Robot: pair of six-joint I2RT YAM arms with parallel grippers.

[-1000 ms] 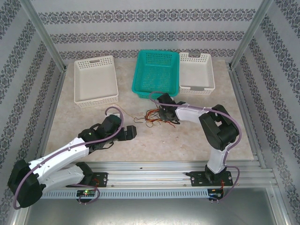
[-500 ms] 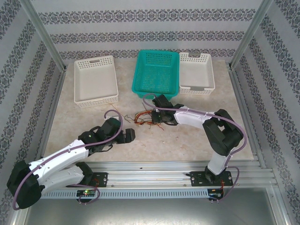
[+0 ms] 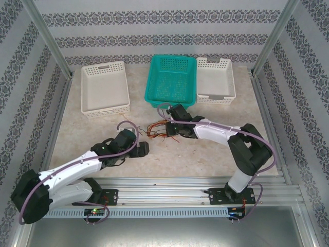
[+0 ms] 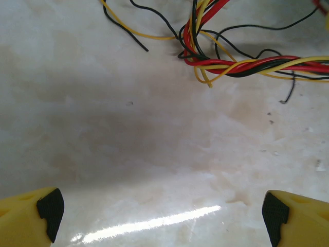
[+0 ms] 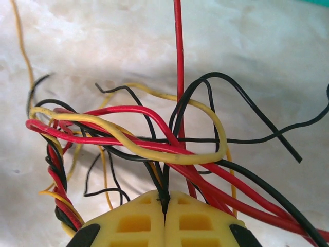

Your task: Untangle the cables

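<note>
The cables (image 3: 158, 128) are a tangle of thin red, yellow and black wires on the marble table top, just in front of the teal basket. My right gripper (image 3: 171, 127) is at the tangle's right side, shut on a few black strands (image 5: 163, 185) of the cables (image 5: 154, 139); its yellow fingertips (image 5: 133, 221) meet with the wire pinched between them. My left gripper (image 3: 145, 149) hovers low over bare table, open wide, with nothing between its fingers (image 4: 49, 206). In the left wrist view a twisted bundle of cables (image 4: 231, 64) lies ahead of it, apart from the jaws.
A teal basket (image 3: 169, 104) stands at the back centre, flanked by a white basket (image 3: 105, 109) on the left and a smaller white basket (image 3: 216, 98) on the right. Aluminium frame posts and patterned walls enclose the table.
My right gripper has shifted left and closed fully onto the wires, and the tangle has moved left with it. My left arm has dropped slightly towards the near edge, still open.
</note>
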